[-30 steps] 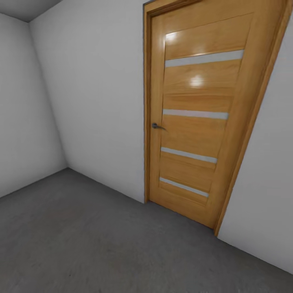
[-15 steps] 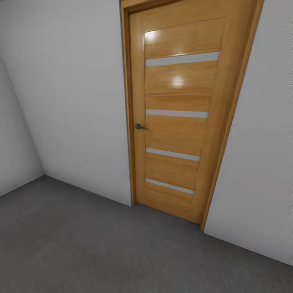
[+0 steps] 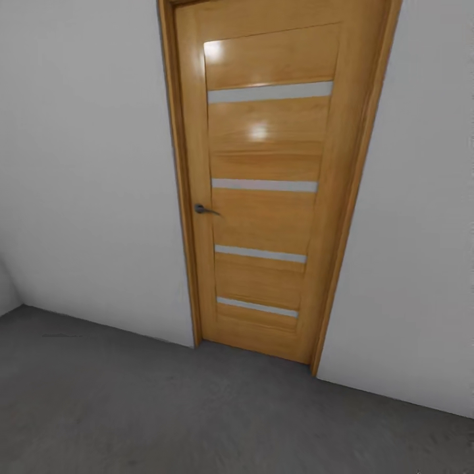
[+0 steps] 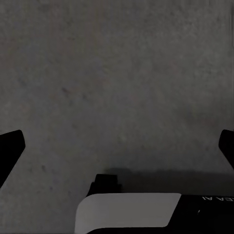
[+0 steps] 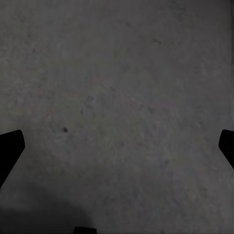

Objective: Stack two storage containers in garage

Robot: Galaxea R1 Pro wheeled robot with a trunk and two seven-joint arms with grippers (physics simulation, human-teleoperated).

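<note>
The floor (image 3: 164,408) is dark grey, speckled concrete, running up to a plain white wall (image 3: 85,164) in the head view. Set in that wall is a shut wooden door (image 3: 263,184) with four pale horizontal strips across it and a small grey handle (image 3: 203,209) on its left edge, inside a matching wooden frame (image 3: 172,171). In the left wrist view the left claw (image 4: 117,146) hangs over the concrete with its two dark fingers spread wide at either edge and nothing between them; part of a white and black body (image 4: 141,212) lies below it. The right claw (image 5: 117,146) is likewise spread wide over bare concrete, holding nothing.
</note>
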